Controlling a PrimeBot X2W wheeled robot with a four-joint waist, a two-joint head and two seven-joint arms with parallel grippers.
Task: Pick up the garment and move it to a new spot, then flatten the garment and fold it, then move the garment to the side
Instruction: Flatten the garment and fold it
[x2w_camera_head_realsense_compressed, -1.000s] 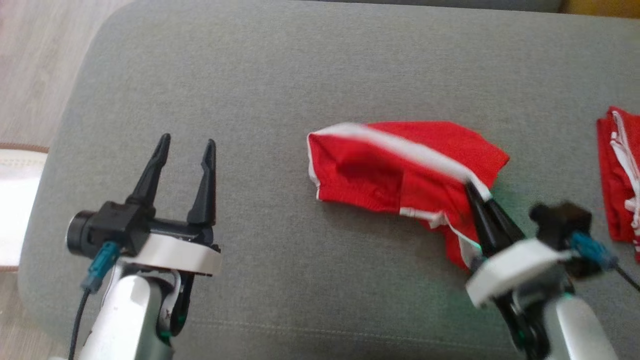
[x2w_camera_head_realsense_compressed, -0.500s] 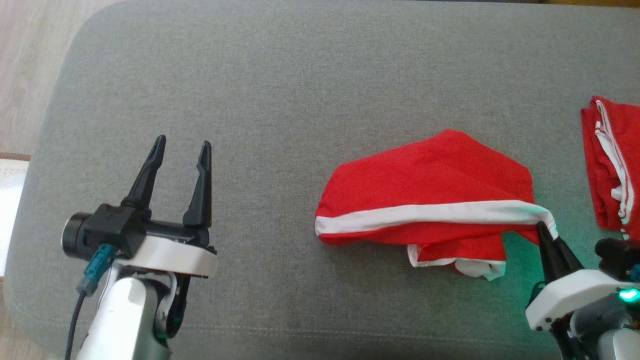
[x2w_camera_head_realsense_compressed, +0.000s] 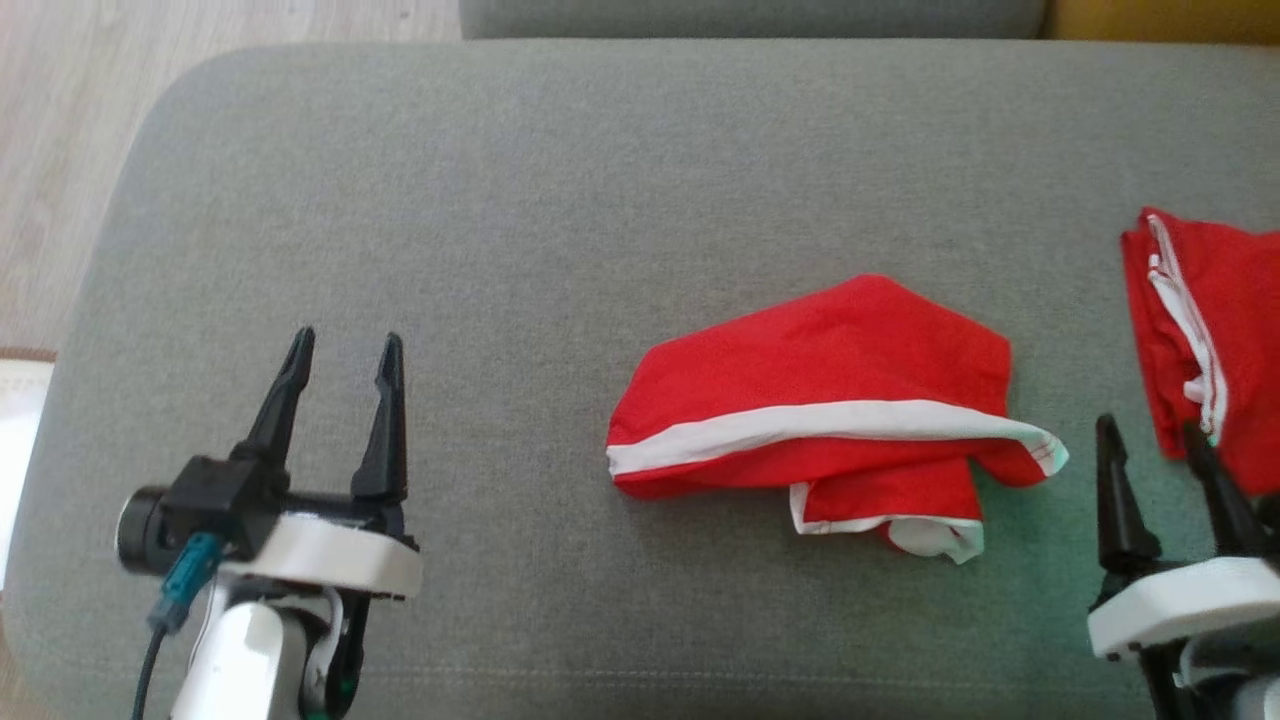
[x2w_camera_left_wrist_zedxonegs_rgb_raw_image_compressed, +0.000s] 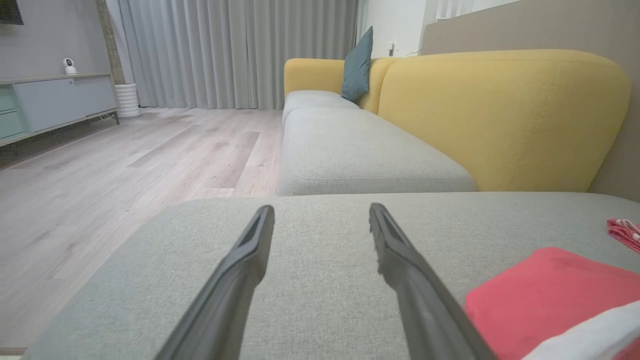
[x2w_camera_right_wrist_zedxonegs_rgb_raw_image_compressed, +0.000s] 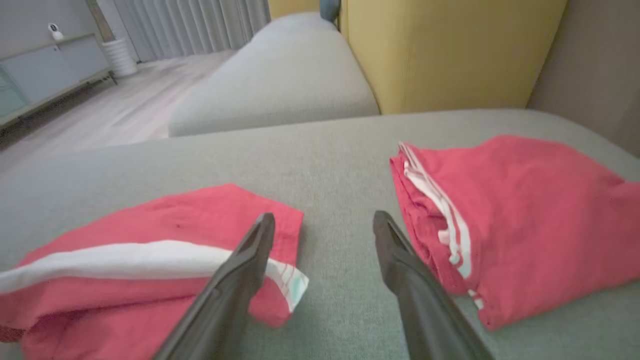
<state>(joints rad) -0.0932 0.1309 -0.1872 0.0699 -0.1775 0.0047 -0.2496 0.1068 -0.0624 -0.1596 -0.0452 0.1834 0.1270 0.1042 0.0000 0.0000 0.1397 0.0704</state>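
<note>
A red garment (x2w_camera_head_realsense_compressed: 820, 400) with a white band lies folded over on the grey cushion (x2w_camera_head_realsense_compressed: 560, 220), its white-edged corner pointing right. It also shows in the right wrist view as the garment (x2w_camera_right_wrist_zedxonegs_rgb_raw_image_compressed: 150, 235) and at the lower right of the left wrist view as the garment (x2w_camera_left_wrist_zedxonegs_rgb_raw_image_compressed: 545, 295). My right gripper (x2w_camera_head_realsense_compressed: 1155, 450) stands open just right of that corner, holding nothing, its fingers straddling bare cushion (x2w_camera_right_wrist_zedxonegs_rgb_raw_image_compressed: 340, 190). My left gripper (x2w_camera_head_realsense_compressed: 345, 355) is open and empty over the cushion's left part, well apart from the garment.
A second red garment (x2w_camera_head_realsense_compressed: 1210, 330) with white stripes lies at the right edge, close to my right gripper's right finger; it shows as the second garment (x2w_camera_right_wrist_zedxonegs_rgb_raw_image_compressed: 510, 210). Another grey seat (x2w_camera_left_wrist_zedxonegs_rgb_raw_image_compressed: 350, 150) and a yellow backrest (x2w_camera_left_wrist_zedxonegs_rgb_raw_image_compressed: 500, 115) lie beyond. Wooden floor (x2w_camera_head_realsense_compressed: 60, 150) borders the left.
My right gripper has let go of the garment's white-banded corner and opened, drawing slightly back and right. The corner now rests on the cushion. The camera shifted a little. The left arm stayed put.
</note>
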